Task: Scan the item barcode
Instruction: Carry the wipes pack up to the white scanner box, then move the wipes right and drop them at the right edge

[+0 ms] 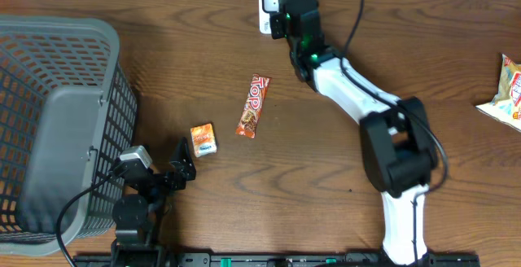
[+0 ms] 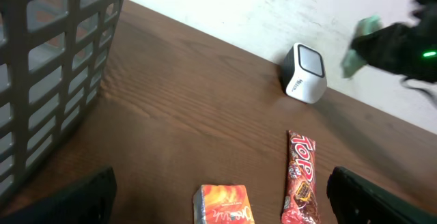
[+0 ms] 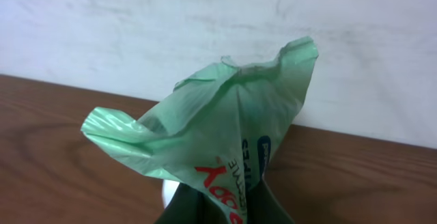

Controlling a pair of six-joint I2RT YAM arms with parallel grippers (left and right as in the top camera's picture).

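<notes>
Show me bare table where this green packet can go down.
Bare wood lies between the grey plastic basket and the white scanner, and a wider stretch between the right arm and the crinkled snack bag at the edge. Crowded by the left tool: red-orange candy bar, small orange box.

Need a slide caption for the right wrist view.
Right gripper shut on a crumpled green packet with red lettering, wooden table and white wall behind.
</notes>
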